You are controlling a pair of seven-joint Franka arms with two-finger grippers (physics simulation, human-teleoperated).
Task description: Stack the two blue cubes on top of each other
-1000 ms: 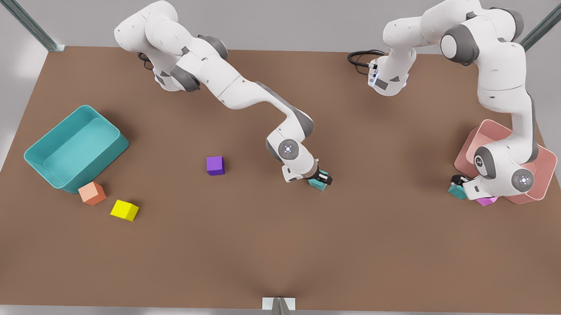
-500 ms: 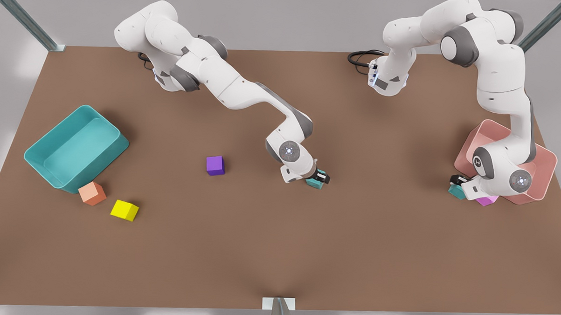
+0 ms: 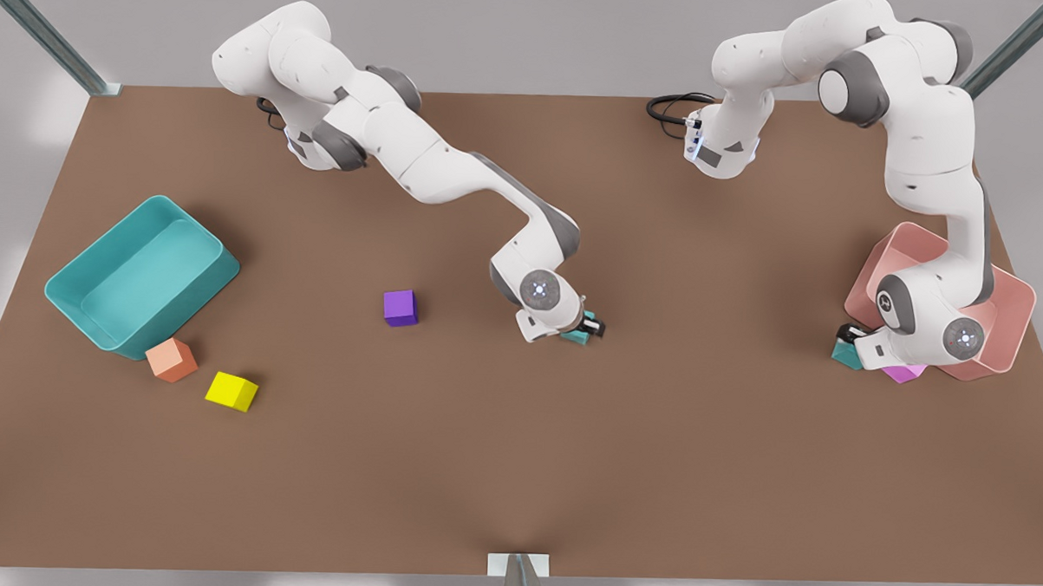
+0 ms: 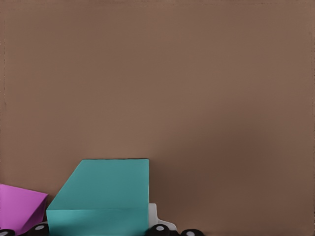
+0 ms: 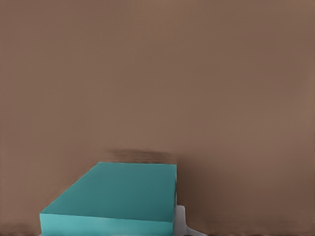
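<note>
The flat, matte brown table (image 3: 515,466) carries two glossy white arms with grey joints, both based along its 12 o'clock edge. The arm at the front view's left stretches low and long toward the middle of the table, its wrist bent down so that the right gripper (image 3: 585,330) sits close to the surface just right of centre. The arm at the front view's right rises high, folds over and drops steeply to about 3 o'clock, where the left gripper (image 3: 851,343) is down near the table. A smooth, round-cornered teal bin (image 3: 79,299) lies at 9 o'clock with its bare floor showing. A pink bin (image 3: 1011,301) of like shape sits at 3 o'clock, its inside mostly hidden behind the arm. Each gripper has its dark fingers closed narrowly on a plain, sharp-edged teal cube. The central teal cube (image 3: 576,336) (image 5: 118,196) is held by the right gripper, and the outer teal cube (image 3: 845,355) (image 4: 106,189) is in the left gripper's grasp, on the pink bin's 9 o'clock side. A magenta cube (image 3: 903,373) (image 4: 19,206) lies just beside the outer teal cube, against the pink bin. A purple cube (image 3: 399,308) rests left of centre, well apart from the grippers. An orange cube (image 3: 170,359) lies at the teal bin's 5 o'clock corner, with a yellow cube (image 3: 231,390) near it.
</note>
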